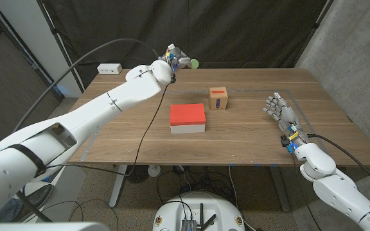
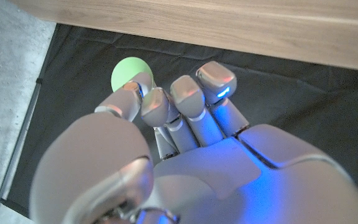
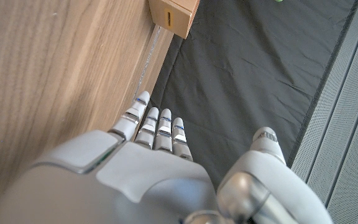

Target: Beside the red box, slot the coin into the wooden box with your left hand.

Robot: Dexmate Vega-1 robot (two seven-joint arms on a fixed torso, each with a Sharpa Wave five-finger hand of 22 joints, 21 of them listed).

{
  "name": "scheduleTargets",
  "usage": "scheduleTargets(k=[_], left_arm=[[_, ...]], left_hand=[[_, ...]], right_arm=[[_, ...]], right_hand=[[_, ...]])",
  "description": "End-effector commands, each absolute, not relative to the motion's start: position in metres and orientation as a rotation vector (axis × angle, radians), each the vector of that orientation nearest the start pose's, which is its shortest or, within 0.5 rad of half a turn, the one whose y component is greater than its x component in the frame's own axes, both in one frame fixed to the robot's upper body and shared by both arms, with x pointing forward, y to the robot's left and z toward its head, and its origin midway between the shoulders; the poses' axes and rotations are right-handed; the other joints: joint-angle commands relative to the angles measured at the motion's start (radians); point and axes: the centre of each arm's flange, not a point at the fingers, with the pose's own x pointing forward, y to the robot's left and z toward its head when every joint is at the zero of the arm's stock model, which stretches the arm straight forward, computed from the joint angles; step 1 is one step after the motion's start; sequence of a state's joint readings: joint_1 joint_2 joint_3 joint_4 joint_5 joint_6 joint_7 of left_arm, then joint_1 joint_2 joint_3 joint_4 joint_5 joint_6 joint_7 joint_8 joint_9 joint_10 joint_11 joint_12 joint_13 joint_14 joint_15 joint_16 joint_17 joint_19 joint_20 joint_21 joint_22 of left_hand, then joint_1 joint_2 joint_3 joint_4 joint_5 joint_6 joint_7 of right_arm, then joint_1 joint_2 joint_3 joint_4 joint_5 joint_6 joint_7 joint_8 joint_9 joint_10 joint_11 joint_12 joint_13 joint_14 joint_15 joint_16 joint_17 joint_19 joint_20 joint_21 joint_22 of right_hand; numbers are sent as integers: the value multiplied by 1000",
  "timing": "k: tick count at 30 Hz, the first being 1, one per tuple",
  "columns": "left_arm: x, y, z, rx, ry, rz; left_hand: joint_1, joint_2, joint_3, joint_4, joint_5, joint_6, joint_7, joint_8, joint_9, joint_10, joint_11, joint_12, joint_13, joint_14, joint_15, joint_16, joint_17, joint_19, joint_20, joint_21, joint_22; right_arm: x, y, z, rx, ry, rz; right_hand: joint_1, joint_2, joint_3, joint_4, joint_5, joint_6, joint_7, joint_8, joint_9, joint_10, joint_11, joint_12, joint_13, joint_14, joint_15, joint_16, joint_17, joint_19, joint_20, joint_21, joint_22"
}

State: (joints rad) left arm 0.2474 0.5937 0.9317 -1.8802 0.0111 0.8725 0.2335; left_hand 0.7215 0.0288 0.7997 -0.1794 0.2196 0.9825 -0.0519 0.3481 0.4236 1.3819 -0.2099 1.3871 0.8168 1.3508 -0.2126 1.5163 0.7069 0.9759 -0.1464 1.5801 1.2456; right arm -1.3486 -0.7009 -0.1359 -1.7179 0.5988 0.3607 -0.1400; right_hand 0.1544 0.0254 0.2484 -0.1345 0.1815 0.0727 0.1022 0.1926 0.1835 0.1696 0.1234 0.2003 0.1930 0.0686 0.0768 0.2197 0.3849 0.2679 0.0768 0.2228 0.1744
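Behind wooden table [image 1: 249,138], black curtain [image 1: 236,32] backdrop.

Your brown wood-grain counter [image 1: 236,138] looks matt and smooth, and the small pale wooden box [image 1: 219,98] shows bare wood. The smooth grey plastic left robot hand [image 2: 185,143] looks glossy, and the backdrop is matt, creased black cloth [image 3: 253,74].

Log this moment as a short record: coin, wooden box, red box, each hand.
coin: round green coin pinched in the left hand's fingertips, raised near the table's far edge
left hand: holds the coin, not yet over the box
small wooden box: on the wooden table, red slot on top
red-topped rectangular box: beside the wooden box, nearer the robot
right hand: holds nothing, fingers extended, at the table's right side
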Motion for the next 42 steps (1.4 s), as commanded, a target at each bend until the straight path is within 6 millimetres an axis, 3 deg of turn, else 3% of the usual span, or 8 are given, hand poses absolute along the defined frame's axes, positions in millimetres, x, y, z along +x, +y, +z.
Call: scheduleTargets(k=[1,19,42], left_arm=[[572,62,193,1250,-619,249],[572,3,186,1468,-576,304],[584,-44,164,1558,-459,250]], left_hand=[[-2,-11,-3,4,-3,72,59,-1,4,6,0,4,-1,7,2,-3,3,10,-62,4,2],[-6,-20,-5,3,-3,77,57,-8,1,8,0,13,0,12,2,-5,15,12,-62,4,3],[-15,-23,-5,4,-3,74,52,-18,-2,4,0,21,6,9,1,-11,15,11,-62,1,2]], right_arm=[[535,-350,-102,-17,-622,72],[540,-350,-103,0,-621,88],[542,-354,-107,8,-616,99]], right_hand=[[1,6,4,-8,-2,10,4,5,3,11,-3,3,5,5,8,5,1,12,0,-2,4],[2,7,4,-8,-2,9,4,4,3,11,-3,3,5,5,6,5,0,12,0,-6,4],[2,7,4,-8,-2,9,5,4,3,13,-3,3,5,6,8,5,-2,15,-1,-9,4]])
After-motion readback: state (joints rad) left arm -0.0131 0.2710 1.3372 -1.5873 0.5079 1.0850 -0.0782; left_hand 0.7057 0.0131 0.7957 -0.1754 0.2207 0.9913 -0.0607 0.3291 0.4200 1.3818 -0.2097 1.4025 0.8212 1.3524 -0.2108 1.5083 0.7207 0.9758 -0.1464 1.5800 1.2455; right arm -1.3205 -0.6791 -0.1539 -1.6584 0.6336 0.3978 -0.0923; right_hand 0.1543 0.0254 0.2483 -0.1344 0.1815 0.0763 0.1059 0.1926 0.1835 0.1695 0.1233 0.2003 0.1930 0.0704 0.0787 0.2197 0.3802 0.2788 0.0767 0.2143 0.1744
